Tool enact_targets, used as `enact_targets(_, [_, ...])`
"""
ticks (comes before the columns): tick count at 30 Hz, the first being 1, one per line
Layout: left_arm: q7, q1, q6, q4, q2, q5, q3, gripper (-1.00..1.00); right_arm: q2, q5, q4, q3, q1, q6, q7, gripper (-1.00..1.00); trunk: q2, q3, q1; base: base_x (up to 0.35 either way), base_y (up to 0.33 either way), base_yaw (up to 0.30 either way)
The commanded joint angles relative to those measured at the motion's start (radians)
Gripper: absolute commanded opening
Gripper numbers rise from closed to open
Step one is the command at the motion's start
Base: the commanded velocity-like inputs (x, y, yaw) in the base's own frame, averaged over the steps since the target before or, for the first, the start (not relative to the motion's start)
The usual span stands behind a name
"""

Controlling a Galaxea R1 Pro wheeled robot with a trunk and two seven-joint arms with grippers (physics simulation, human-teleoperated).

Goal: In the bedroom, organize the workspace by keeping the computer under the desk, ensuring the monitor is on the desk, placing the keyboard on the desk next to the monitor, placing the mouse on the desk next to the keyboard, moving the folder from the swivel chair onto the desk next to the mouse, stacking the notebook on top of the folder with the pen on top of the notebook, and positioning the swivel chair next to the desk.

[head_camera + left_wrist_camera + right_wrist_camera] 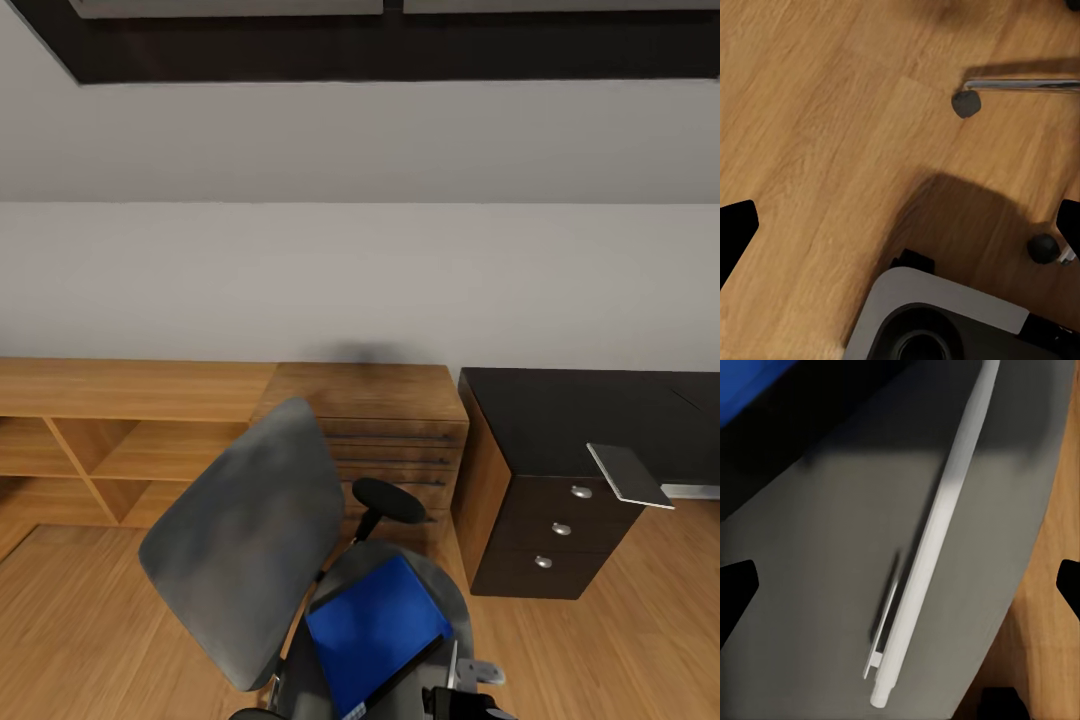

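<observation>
Pen, thin and pale silver-white [934, 532], lies flat on the grey padded seat of the swivel chair [245, 545], directly below the right gripper [900, 589] and between its two dark fingertips [736, 589], which stand wide apart and hold nothing. The pen's long axis runs roughly across the line joining the fingertips, so a closing grip would likely meet its sides. On the same seat the flat bright blue rectangular folder [375, 630] rests just beside the pen, toward the chair's backrest. The right arm seems the nearer one for a pick. The left gripper [900, 229], also spread open and empty, hangs over the wooden floor [817, 135] near the chair's chrome base. Beyond the chair stands the glossy black desk [560, 420].
</observation>
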Motion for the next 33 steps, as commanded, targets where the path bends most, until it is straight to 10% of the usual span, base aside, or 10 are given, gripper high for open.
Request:
enact_targets(1, [-0.005,-0.001,-0.003,0.001,0.000,0.011,-0.006,1.00,0.001,0.006,0.000,-0.007,0.000,-0.004,0.000,1.00,-0.001,-0.001,0.000,0.000,0.000,0.000])
enact_targets(33, [-0.003,-0.001,-0.006,0.001,0.000,0.014,0.000,1.00,-0.005,0.006,0.005,-0.007,0.000,-0.031,-0.002,1.00,-0.001,-0.001,0.000,0.000,0.000,0.000])
